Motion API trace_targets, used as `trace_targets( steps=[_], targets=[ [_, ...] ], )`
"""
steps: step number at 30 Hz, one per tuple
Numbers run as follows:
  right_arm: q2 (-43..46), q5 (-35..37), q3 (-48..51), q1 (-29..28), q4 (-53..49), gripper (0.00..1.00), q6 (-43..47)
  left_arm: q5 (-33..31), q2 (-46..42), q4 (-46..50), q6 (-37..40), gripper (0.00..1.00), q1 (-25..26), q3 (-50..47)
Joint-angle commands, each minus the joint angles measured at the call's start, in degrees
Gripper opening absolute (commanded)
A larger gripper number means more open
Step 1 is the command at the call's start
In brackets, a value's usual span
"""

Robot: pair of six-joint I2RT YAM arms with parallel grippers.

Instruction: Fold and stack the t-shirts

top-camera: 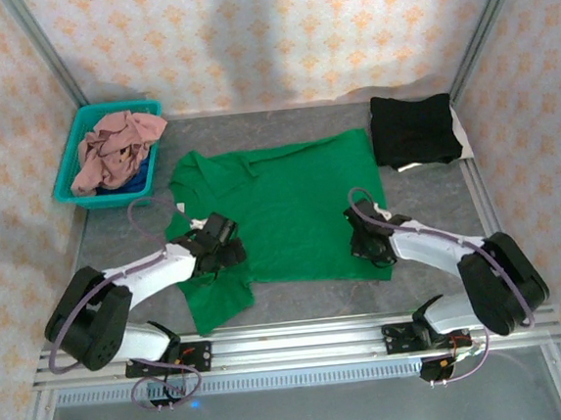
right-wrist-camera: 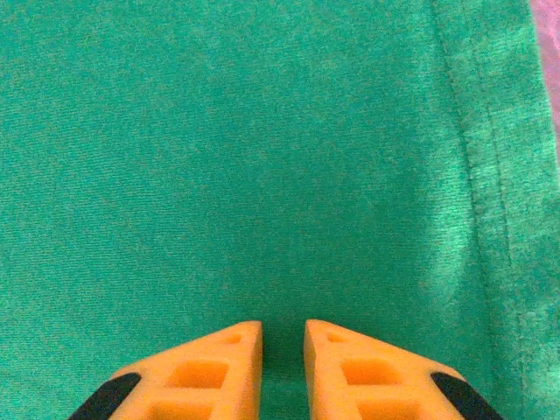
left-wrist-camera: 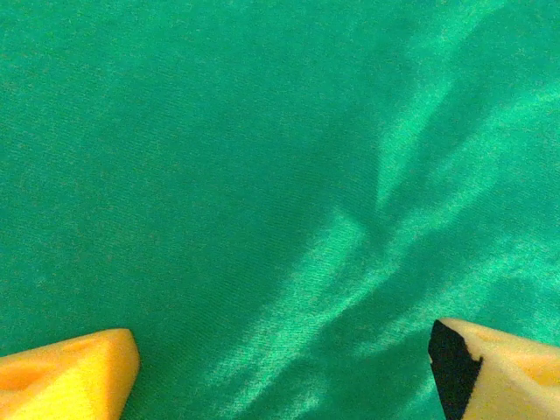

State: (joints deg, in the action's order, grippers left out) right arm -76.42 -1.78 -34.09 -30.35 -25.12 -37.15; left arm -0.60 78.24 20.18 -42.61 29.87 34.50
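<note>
A bright green t-shirt (top-camera: 290,204) lies spread flat in the middle of the grey table. My left gripper (top-camera: 225,244) sits low over the shirt's left side near the sleeve. In the left wrist view it (left-wrist-camera: 283,350) is open, its yellow fingers far apart over wrinkled green cloth (left-wrist-camera: 262,175). My right gripper (top-camera: 365,239) is at the shirt's right lower part. In the right wrist view it (right-wrist-camera: 283,328) is nearly closed, with a thin strip of green cloth (right-wrist-camera: 262,157) in the narrow gap and a hem to its right. A folded black t-shirt (top-camera: 411,130) lies at the back right.
A teal plastic basket (top-camera: 69,179) stands at the back left, holding a crumpled dusty pink shirt (top-camera: 118,146) over a bit of blue cloth (top-camera: 139,182). Metal frame posts and patterned walls close in the table. Bare grey table (top-camera: 428,207) shows right of the green shirt.
</note>
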Motion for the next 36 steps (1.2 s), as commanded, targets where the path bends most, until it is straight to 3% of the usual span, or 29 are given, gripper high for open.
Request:
trace_targets(
  steps=[1, 5, 8, 15, 18, 21, 25, 33, 36],
  targets=[
    [3.9, -1.0, 3.2, -0.4, -6.0, 0.21, -2.8, 1.2, -4.2, 9.2, -3.9, 0.89, 1.0, -1.9],
    [6.4, 3.0, 1.8, -0.4, -7.8, 0.23, -1.2, -6.9, -6.5, 15.8, -0.9, 0.97, 0.8, 5.8],
    [4.8, 5.8, -2.3, -0.3, -7.9, 0.23, 0.7, -9.7, -1.6, 16.1, 2.6, 0.98, -1.2, 14.2],
    [-1.0, 5.4, -7.8, -0.2, -2.9, 0.22, 3.7, -5.8, 18.3, 10.6, 8.0, 0.78, -9.0, 30.7],
    [-2.1, 4.1, -8.8, -0.2, -3.4, 0.22, 4.0, -0.4, 27.1, 12.2, 9.6, 0.69, -11.8, 38.5],
    [-2.0, 4.1, -8.5, -0.3, -3.2, 0.22, 4.6, -0.1, 33.1, 12.8, 9.9, 0.60, -13.2, 43.6],
    [-1.9, 4.9, -7.7, -0.2, -3.4, 0.22, 4.5, 0.7, 37.7, 12.5, 10.0, 0.52, -14.8, 47.5],
    [-2.0, 4.2, -5.1, -0.2, -1.7, 0.22, 3.4, 0.7, 40.2, 11.5, 10.1, 0.24, -14.9, 47.8],
    [-1.9, 4.3, -5.0, -0.2, -1.8, 0.22, 3.3, 0.4, 39.6, 12.3, 10.3, 0.23, -15.0, 48.1]
  ],
)
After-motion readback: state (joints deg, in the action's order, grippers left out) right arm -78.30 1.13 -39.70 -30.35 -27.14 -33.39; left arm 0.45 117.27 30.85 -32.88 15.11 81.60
